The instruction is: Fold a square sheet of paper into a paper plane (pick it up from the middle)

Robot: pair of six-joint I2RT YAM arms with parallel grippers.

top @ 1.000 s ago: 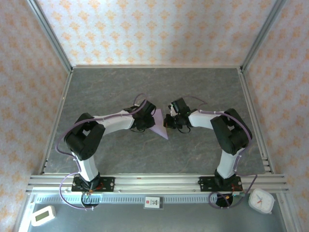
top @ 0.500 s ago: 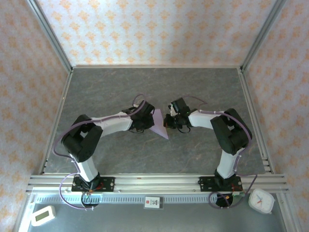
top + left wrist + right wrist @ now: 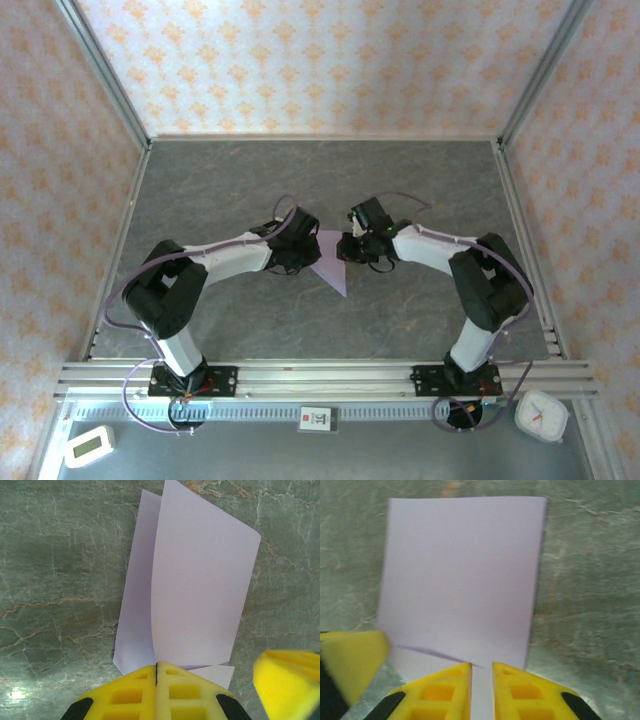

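Lying on the grey marbled table (image 3: 420, 180) near the middle of the overhead frame, the lavender paper (image 3: 333, 270) shows as a narrow triangle with its sharp tip pointing toward the lower right. The left gripper (image 3: 156, 666) meets it from the left of the frame and the right gripper (image 3: 482, 666) from the right, and the two tools sit close together across the paper's upper part.

From the left wrist camera the paper is folded. A wide flap fills the centre and upper right of the frame, a narrower layer shows along its left side, and a small strip of a lower layer peeks out at the bottom right. The crease between flap and narrow layer runs straight down into the seam of the left gripper's yellow fingers, which are pressed together with no gap, pinching the paper at its near edge. One yellow finger of the other tool sits at the lower right corner, just beside the paper.

From the right wrist camera the paper is a near-square panel across the centre and top of the frame. The right gripper's yellow fingers stand slightly spread at the bottom, lavender paper showing in the narrow slot between them. A blurred yellow finger of the left tool shows at the lower left
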